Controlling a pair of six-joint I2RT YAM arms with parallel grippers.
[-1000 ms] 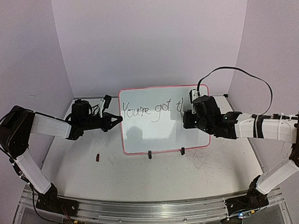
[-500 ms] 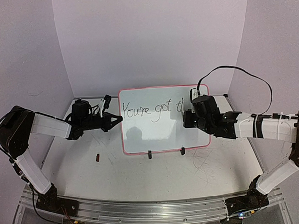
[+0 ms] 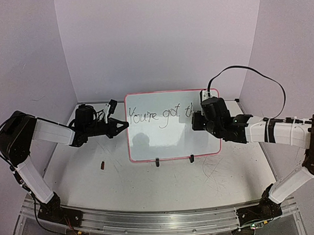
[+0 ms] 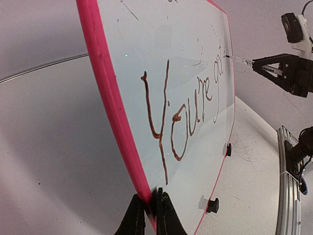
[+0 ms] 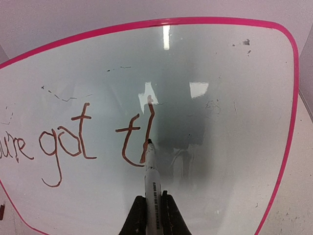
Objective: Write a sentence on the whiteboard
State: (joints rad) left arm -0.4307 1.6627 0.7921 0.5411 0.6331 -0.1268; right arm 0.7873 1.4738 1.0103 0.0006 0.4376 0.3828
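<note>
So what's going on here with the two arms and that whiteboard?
The left gripper is shut on the left edge of the standing whiteboard. The right gripper holds a marker with its tip on the board. The sentence is only partly written: it reads "You're got t" plus the start of another letter.
</note>
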